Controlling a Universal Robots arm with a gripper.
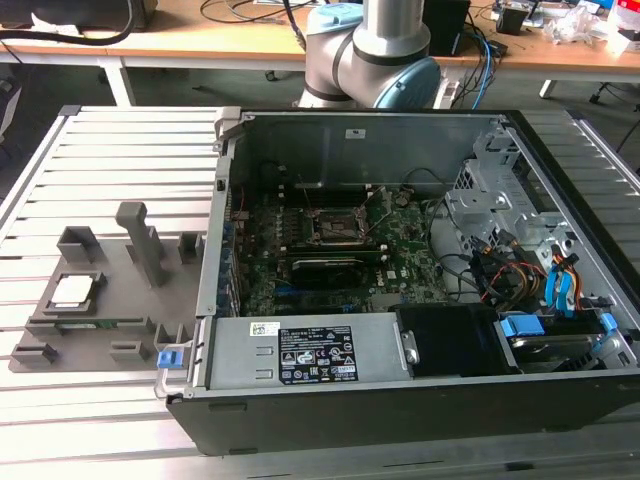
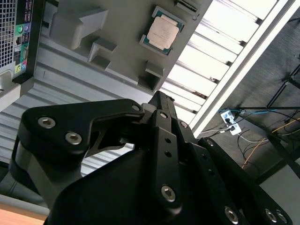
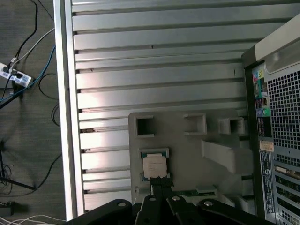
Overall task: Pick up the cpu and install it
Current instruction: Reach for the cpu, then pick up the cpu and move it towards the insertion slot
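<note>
The cpu (image 3: 154, 166) is a small flat square with a pale, matte metal lid and a thin green rim. It lies flat in a square pocket of a grey moulded tray (image 3: 187, 154). The tray is a dull plastic plate with raised blocks, an upright post and several open box-shaped pockets. In the exterior view the cpu (image 1: 75, 290) sits towards the tray's (image 1: 120, 300) left end, well apart from the open case (image 1: 400, 410).

The end effector (image 3: 159, 182) is made of black angular links joined by silver bolts. Its two slim fingers are pressed together into a narrow tip and hold nothing. In the second wrist view the tip (image 2: 158, 98) hangs above the tray (image 2: 117, 28), clear of the cpu (image 2: 163, 31).

The case is a black metal box lying on its side with the panel off. Inside it are a green motherboard (image 1: 400, 265) and a black square socket (image 1: 335, 228) with a metal frame. The grey and pale blue arm (image 1: 385, 45) rises behind it.

Tray and case rest on a desk (image 1: 110, 150) of long, ribbed aluminium slats with a dull sheen. Beyond its edge lies a dark floor (image 3: 28, 117) strewn with loose cables (image 3: 18, 79).
</note>
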